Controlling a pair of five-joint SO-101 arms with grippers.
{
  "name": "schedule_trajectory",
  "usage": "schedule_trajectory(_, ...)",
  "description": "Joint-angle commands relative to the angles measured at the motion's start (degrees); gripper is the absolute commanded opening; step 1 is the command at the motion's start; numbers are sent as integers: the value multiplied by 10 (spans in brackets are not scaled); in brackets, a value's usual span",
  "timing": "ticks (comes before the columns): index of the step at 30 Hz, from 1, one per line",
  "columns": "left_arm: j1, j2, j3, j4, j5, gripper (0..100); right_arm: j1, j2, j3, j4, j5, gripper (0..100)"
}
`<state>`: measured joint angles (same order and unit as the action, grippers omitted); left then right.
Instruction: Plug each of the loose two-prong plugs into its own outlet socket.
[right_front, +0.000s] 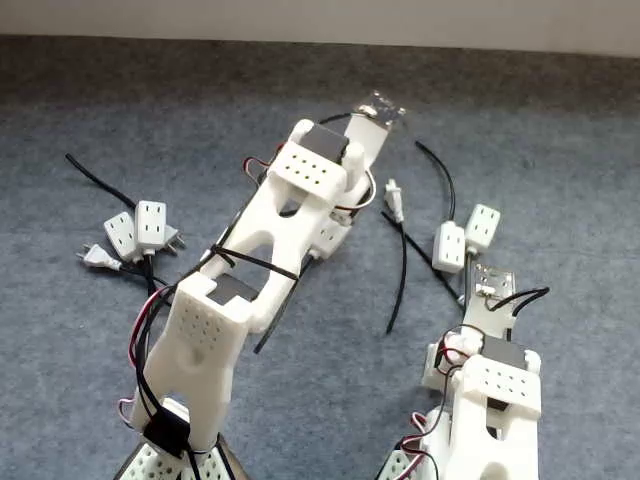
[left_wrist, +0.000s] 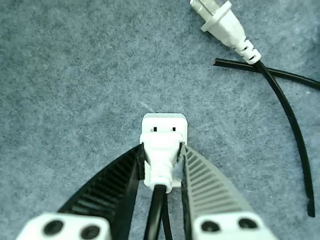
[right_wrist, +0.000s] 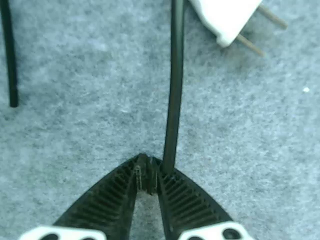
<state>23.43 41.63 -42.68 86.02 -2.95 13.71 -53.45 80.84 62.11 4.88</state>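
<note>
My left gripper (left_wrist: 161, 150) is shut on a white two-prong plug (left_wrist: 161, 157) whose front end is pressed against a white outlet socket (left_wrist: 164, 125) on the grey carpet; the prongs are hidden. A second loose white plug (left_wrist: 225, 22) with a black cord lies beyond it, and in the high view this plug (right_front: 394, 198) lies right of the left arm (right_front: 290, 210). My right gripper (right_wrist: 147, 172) is shut just above the carpet, with a black cord (right_wrist: 173, 90) running past one fingertip. A white plug with two brass prongs (right_wrist: 227, 15) lies ahead of it.
Two white outlet blocks (right_front: 137, 230) and another plug (right_front: 98, 258) lie at the left. Two more outlet blocks (right_front: 465, 238) sit ahead of the right arm (right_front: 495, 385). Black cords (right_front: 403, 270) cross the carpet between the arms.
</note>
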Motion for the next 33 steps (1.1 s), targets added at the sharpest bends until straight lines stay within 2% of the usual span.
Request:
schedule_trajectory(1,25,-15,-9,10,5,6,5,-2,0,-15,0,9)
schedule_trajectory(6,32,-15,-9,19,33,6,5,-2,0,-15,0,9)
schedule_trajectory(13,25,-8,-7,22,31,6,5,-2,0,-15,0,9)
schedule_trajectory(24,0,110,-3,-11,33,6,5,-2,0,-15,0,9)
schedule_trajectory(31,1,70,-3,-10,31,13,5,-2,0,-15,0,9)
schedule_trajectory(33,0,48,-2,-5,31,60,5,-2,0,-15,0,9)
